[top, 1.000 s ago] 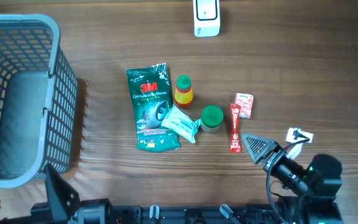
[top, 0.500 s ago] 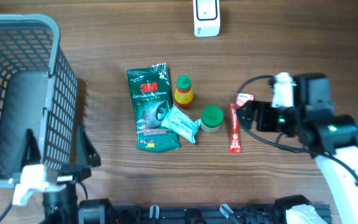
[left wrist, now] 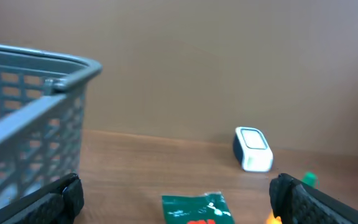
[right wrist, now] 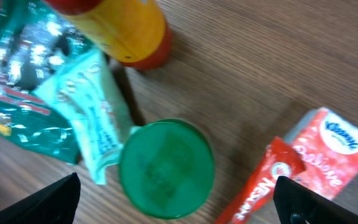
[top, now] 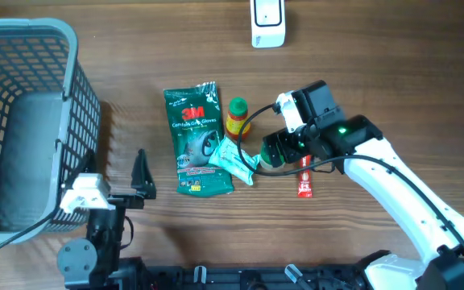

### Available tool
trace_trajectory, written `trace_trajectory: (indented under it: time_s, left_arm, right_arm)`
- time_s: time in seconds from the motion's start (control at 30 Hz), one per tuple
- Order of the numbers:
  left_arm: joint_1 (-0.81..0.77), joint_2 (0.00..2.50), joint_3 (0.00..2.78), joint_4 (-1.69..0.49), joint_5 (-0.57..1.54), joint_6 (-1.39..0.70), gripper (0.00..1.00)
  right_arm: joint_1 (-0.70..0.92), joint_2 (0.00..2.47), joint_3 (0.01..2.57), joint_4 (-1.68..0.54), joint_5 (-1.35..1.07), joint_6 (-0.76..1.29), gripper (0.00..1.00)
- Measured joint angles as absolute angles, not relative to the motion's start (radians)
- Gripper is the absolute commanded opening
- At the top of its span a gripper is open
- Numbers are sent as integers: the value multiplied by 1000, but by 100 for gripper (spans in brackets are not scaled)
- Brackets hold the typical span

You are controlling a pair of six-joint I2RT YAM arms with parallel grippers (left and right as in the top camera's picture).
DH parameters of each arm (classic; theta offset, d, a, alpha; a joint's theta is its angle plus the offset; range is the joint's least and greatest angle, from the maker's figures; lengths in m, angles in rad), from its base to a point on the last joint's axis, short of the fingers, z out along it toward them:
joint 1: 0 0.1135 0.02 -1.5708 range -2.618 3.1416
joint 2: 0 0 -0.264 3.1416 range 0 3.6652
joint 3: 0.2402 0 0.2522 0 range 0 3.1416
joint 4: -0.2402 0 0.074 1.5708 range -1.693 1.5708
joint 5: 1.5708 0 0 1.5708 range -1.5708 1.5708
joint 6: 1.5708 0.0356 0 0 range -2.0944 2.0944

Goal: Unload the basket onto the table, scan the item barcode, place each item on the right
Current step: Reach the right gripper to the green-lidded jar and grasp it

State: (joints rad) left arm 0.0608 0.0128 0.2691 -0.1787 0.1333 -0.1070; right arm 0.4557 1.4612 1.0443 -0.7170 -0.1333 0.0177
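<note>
A brown wooden table [top: 377, 64] is carrying everything. A large grey plastic basket [top: 22, 29] is sitting at its left end, well apart from the goods.

The right arm [top: 409, 193] is reaching in from the lower right corner towards the middle. The right gripper [top: 272, 155] is hanging directly over the cluster of items with its jaws spread wide and nothing between them. The left gripper [left wrist: 173, 186] is waiting high at the near edge beside the basket. It is pointing across the table, its fingers parted and gripping nothing.

A green 3M glove packet [top: 196, 141] is lying flat at the centre, the biggest of the items. A white barcode scanner [top: 267, 22] is resting at the far edge, well apart from the cluster. A yellow bottle [top: 238, 118] with a green cap is standing just right of the glove packet. A pale green wipes pouch [top: 234, 159] is lying across the packet's lower right corner.

A green-lidded jar [right wrist: 165, 168] is standing upright just right of the pouch, below the bottle. It is sitting squarely between the right gripper's open fingers in the wrist view. Whether they are touching it is hard to tell from above, as the gripper is covering it.

A red sachet [top: 304, 184] is lying just right of the jar. A small red and white tissue pack [right wrist: 331, 152] is lying against the sachet's far end.
</note>
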Motion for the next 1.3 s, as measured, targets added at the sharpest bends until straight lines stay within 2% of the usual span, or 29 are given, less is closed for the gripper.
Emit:
trace_trajectory:
  time_s: [0.17,0.43,0.67,0.83,0.97,1.2,1.3]
  left_arm:
    - [61,13,235,-173,242,-68,100]
    - [61,13,146,-175,266,-96,100]
    - [61,13,135,-179,272,-107,100]
    - [61,13,135,-229,273,-111,100]
    - [61,13,135,-242,276,-111,100]
    - [61,13,135,-247,276,-111,100]
    - [61,13,135,-275,276,-111,100]
  right_arm:
    - [456,1489,1044,-716,-103,-6,100]
    - [463,1582,1053,-710,-107,-45,99]
    - [585,1613,1064,-694,-110,-78,100]
    - [603,1614,1064,-694,-35,-60,99]
    - [603,1616,1064,-706,-7,41,100]
    - [603,1616,1063,-780,-21,393,100]
    - [603,1616,1051,-781,-18,463,100]
